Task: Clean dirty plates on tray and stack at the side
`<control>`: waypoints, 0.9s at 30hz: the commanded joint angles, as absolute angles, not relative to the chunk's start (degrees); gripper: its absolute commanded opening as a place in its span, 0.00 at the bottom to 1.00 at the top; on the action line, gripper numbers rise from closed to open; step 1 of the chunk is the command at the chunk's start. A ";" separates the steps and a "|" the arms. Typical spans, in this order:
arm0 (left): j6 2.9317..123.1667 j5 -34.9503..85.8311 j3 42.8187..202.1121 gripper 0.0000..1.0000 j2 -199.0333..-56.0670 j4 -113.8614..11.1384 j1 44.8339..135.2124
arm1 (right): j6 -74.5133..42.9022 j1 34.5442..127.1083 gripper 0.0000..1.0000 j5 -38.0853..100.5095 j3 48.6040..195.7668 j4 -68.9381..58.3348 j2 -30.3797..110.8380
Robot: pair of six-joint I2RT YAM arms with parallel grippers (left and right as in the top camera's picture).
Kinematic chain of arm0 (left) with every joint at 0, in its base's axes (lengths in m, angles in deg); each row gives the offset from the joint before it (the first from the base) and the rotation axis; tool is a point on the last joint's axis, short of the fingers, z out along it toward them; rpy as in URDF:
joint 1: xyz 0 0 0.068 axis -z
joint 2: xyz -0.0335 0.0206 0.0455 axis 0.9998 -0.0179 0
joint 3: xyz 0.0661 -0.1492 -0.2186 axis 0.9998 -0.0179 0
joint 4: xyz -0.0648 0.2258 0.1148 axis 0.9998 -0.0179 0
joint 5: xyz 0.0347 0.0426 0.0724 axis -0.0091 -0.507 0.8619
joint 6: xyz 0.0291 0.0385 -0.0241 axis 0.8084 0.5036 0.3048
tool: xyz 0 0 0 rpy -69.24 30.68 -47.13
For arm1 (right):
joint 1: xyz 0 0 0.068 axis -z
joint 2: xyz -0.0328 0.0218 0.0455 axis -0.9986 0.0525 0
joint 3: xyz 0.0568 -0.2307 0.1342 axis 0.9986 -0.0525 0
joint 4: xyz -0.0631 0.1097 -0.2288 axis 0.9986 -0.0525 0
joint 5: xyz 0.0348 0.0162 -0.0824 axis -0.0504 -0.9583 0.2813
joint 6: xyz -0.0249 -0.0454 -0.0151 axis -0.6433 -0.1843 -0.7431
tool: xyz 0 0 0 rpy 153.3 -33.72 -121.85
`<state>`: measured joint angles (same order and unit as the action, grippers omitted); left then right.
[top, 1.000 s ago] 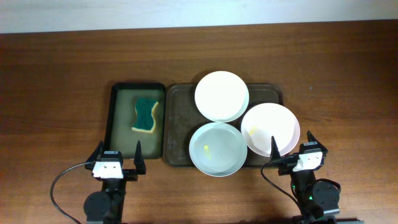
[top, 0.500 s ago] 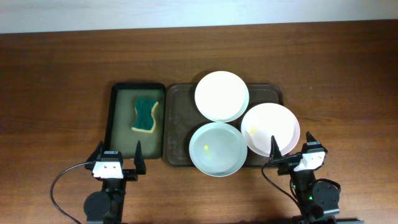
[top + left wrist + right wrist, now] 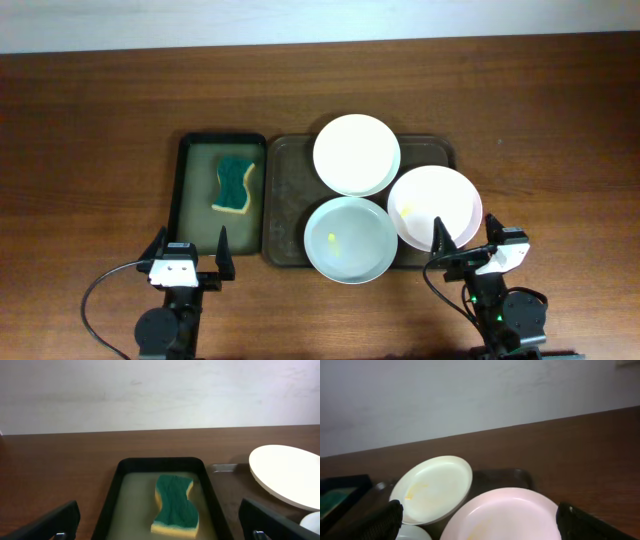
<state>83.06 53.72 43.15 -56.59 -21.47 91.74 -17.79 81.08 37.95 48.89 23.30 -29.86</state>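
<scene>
right gripper (image 3: 466,230) spread wide, nearest plate (image 3: 430,200) just ahead between its fingers (image 3: 438,232)

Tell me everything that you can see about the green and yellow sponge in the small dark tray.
The green and yellow sponge has a waisted, hourglass outline, with a dark green scouring layer on top and a yellow foam layer below. It lies flat, green side up, a little askew, in the far right part of the small dark rectangular tray, resting on its pale floor. Nothing else touches it.
</scene>
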 commanded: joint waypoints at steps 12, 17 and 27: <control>83.91 53.00 43.12 1.00 -56.57 -21.95 91.45 | -16.83 81.41 0.98 34.55 69.35 -0.07 -28.98; 83.91 53.02 44.35 1.00 -56.57 -23.72 91.45 | -16.79 81.41 0.98 34.28 83.29 -5.99 -20.52; 83.87 52.85 61.44 0.99 -60.92 -37.23 91.45 | -17.36 81.38 0.98 23.73 116.32 -25.66 15.37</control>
<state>83.06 53.66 52.57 -57.64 -34.46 91.74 -17.47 81.08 30.15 109.08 -23.41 6.76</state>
